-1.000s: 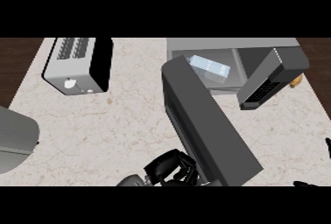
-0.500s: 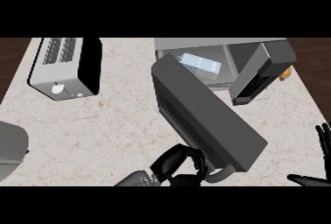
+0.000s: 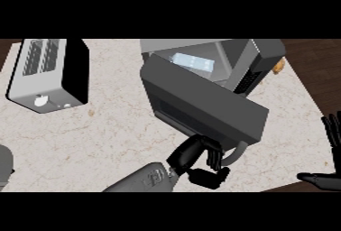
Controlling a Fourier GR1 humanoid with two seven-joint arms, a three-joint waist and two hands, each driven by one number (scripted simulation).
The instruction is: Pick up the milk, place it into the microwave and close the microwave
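Milk (image 3: 194,62) lies inside the microwave (image 3: 236,58), upper centre of frame, long axis slanting left-right. Microwave door (image 3: 206,106) swung partly open, running down-right toward the handle (image 3: 234,155). Left hand (image 3: 198,159), lower centre, fingers curled against the door's lower edge beside the handle, holding nothing. Right hand (image 3: 329,149) rests open at the right edge, farther off. Door lies up from the left hand; closing falls to it.

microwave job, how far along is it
Done: the milk lies inside the microwave. In hand: the left hand is at the lower edge of the open door, by its handle. Left: shutting the door. The right hand rests open at the right edge.
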